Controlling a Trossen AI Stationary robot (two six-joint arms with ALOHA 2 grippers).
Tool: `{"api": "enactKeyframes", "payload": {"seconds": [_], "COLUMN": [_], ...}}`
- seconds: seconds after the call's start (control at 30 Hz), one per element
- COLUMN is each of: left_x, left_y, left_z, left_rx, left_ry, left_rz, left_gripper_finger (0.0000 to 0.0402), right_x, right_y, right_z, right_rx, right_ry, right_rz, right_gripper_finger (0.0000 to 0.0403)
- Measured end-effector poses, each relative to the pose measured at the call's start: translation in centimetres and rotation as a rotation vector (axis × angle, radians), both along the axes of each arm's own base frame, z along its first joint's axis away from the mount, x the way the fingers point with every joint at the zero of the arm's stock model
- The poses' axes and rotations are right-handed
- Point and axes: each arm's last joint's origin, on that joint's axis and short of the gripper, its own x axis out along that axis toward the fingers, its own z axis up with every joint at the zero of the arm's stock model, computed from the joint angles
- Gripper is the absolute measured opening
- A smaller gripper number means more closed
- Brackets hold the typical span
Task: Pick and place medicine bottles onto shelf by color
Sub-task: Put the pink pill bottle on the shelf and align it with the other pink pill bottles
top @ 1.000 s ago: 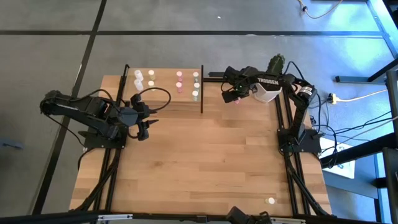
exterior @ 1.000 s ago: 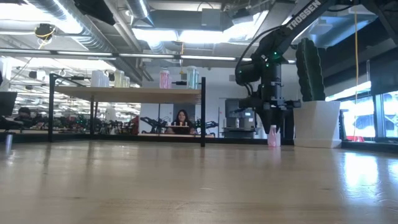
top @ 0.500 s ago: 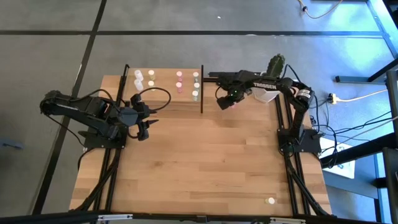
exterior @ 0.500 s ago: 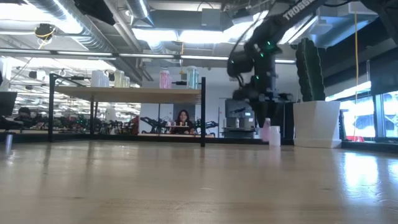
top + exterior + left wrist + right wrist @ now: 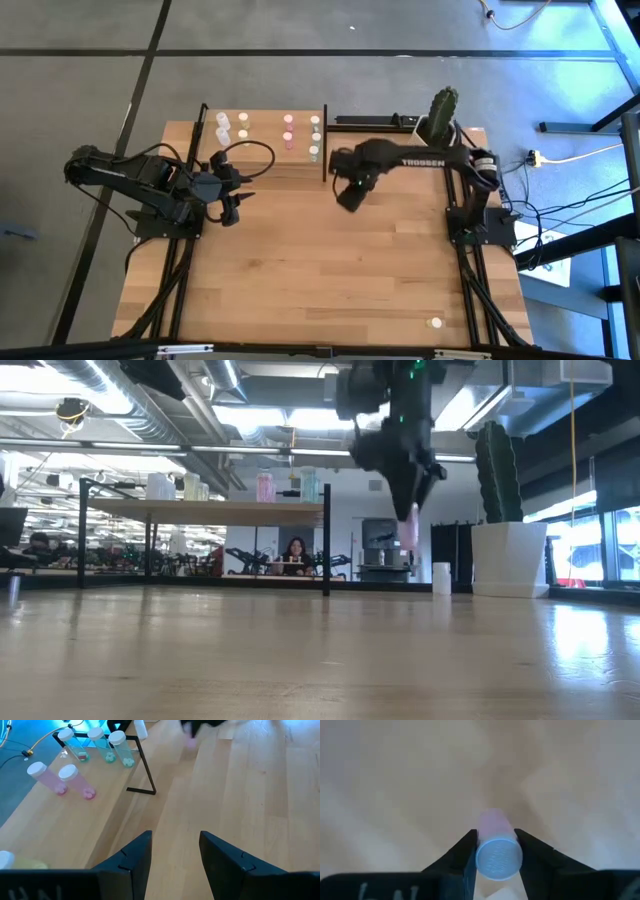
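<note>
Open-plan lab, exposed ducts (image 5: 120, 405), desks

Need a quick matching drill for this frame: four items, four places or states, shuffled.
1. right gripper
2. left gripper
3. cactus pot
4. white bottle

A. open, holding nothing, just in front of the shelf
B. alone near the table's front edge
C. far right corner of the table
D. raised, shut on a pink bottle

Pairs: 1-D, 2-A, 3-C, 4-B

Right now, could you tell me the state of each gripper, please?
Left gripper: open, holding nothing.
Right gripper: shut on a pink bottle.
</note>
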Motion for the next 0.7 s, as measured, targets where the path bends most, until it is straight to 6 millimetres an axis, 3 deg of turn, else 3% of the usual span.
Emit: {"api": "enactKeyframes", "payload": {"seconds": [0.37, 0.47, 0.7], "left_x": [0.0, 0.0, 0.0], "left_y": [0.0, 0.0, -0.1], "left_z": [0.0, 0.0, 0.0], "left_rx": [-0.007, -0.007, -0.038], "left_ry": [0.002, 0.002, 0.0], "left_rz": [-0.008, -0.008, -0.021], "left_gripper_finger": [0.0157, 0.0157, 0.0157], "right_x": [3.4, 4.3, 5.8], "right_y": [9.4, 10.8, 11.9], "right_z": [2.1, 1.9, -1.4], "right_rx": [-0.045, -0.052, -0.036], "right_ry": [-0.293, -0.363, -0.313], "right_rz": [0.49, 0.552, 0.569], "right_gripper_finger": [0.0119, 0.0119, 0.0119]}}
